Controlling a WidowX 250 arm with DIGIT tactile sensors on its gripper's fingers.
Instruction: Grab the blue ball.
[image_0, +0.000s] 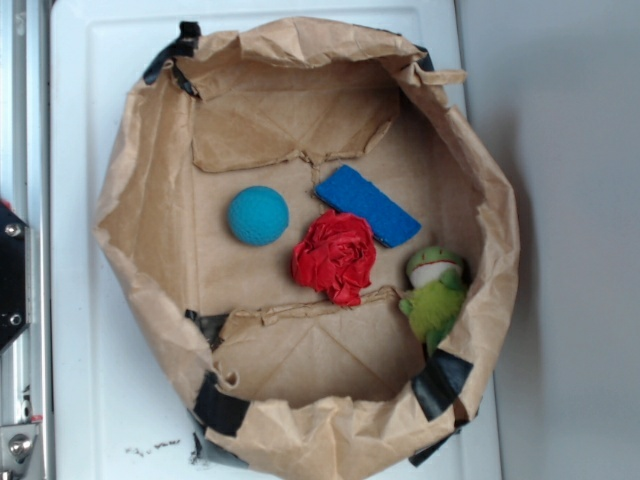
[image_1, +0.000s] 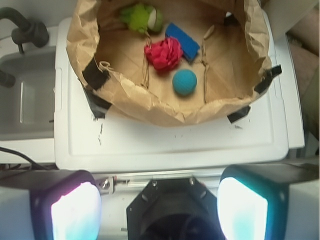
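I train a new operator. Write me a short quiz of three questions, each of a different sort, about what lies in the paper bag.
1. True or false: the blue ball touches the red ruffled wad.
2. Which thing lies against the paper bag wall? A) blue block B) green plush toy C) the ball
3. Fill in: the gripper fingers stand ____, holding nothing.

Key: 1 false; 2 B; 3 open.

A crumpled brown paper bag tub (image_0: 150, 190), matt and creased, holds a finely dimpled matt teal-blue ball (image_0: 258, 215); at its 3 o'clock, a ruffled red wad (image_0: 334, 256), and a flat blue block (image_0: 368, 205).
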